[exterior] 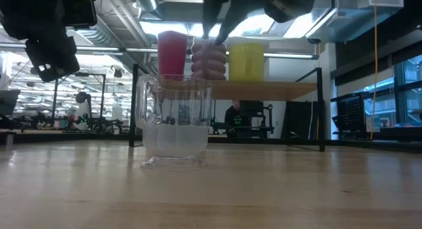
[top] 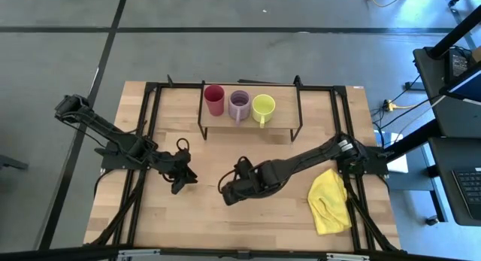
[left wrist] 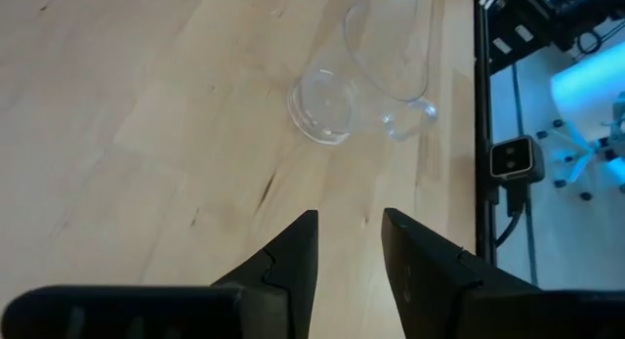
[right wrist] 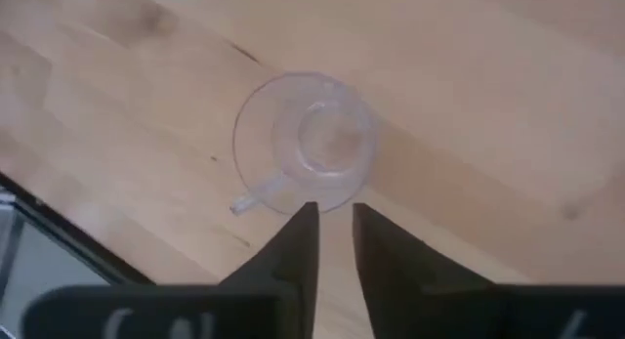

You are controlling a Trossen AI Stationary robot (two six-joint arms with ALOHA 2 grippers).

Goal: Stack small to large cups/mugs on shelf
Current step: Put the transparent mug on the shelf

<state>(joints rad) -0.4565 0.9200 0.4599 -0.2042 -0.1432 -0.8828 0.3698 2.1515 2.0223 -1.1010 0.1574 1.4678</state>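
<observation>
Left pincer (top: 183, 180): released, fingers slightly parted, above the worktop (top: 150, 216); clear glass (left wrist: 337, 100) stands ahead of it, apart.
Right pincer (top: 228, 192): fingers narrowly parted, holding nothing, just above the upright glass, whose mouth faces up and handle sticks sideways.
Shelf (top: 282, 127): red cup (top: 214, 99), lilac mug (top: 239, 105), yellow-green mug (top: 263, 107), upright in a row.

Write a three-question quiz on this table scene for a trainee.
1. True or false: the clear glass stands on the shelf.
2. Multiple choice: the middle mug in the shelf's row is A red, B lilac, C yellow-green.
3. Fill in: the yellow cloth lies on the table by the ___ arm's base.
Key: 1 false; 2 B; 3 right.
</observation>
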